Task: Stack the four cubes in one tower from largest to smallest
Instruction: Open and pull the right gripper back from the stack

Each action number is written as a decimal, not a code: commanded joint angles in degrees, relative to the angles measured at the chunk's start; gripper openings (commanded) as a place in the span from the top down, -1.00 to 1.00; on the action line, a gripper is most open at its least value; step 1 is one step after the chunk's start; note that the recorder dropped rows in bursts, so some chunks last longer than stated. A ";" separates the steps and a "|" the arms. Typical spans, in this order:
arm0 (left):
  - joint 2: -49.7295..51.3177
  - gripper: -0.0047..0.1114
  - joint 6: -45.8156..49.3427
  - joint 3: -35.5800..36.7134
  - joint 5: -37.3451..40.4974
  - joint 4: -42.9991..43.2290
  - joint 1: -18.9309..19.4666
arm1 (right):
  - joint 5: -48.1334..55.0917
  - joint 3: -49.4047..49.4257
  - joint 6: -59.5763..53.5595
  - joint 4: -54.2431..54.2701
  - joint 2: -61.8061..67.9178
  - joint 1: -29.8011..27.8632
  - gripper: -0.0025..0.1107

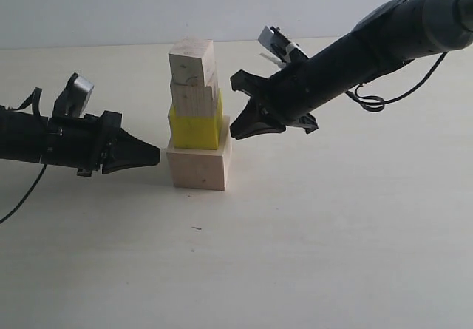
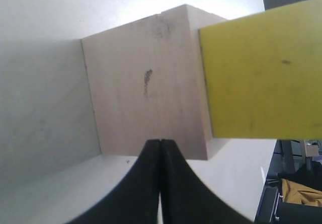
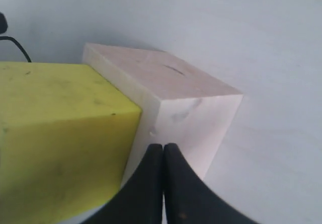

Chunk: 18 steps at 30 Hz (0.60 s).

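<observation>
A tower of cubes stands mid-table: a large pale wood cube as base, a yellow cube on it, then a small wood cube and another small wood cube uppermost, each slightly askew. My left gripper is shut and empty, its tip just left of the base cube, level with it. My right gripper is shut and empty, its tip close to the right side of the tower, about where the yellow cube meets the base cube.
A pale tabletop stretches around the tower, with a white wall behind. A black cable hangs under the right arm. Dark equipment shows beyond the table's edge in the left wrist view.
</observation>
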 commanded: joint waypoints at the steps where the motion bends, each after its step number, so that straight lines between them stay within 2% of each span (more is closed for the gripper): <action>1: -0.05 0.92 0.64 0.02 1.42 -1.04 -0.05 | 1.07 -0.14 -2.58 1.79 -0.01 -0.19 0.96; 18: -0.05 0.92 0.78 0.02 3.13 -1.08 -0.05 | -0.78 -0.14 -1.86 1.43 -0.13 -0.35 0.96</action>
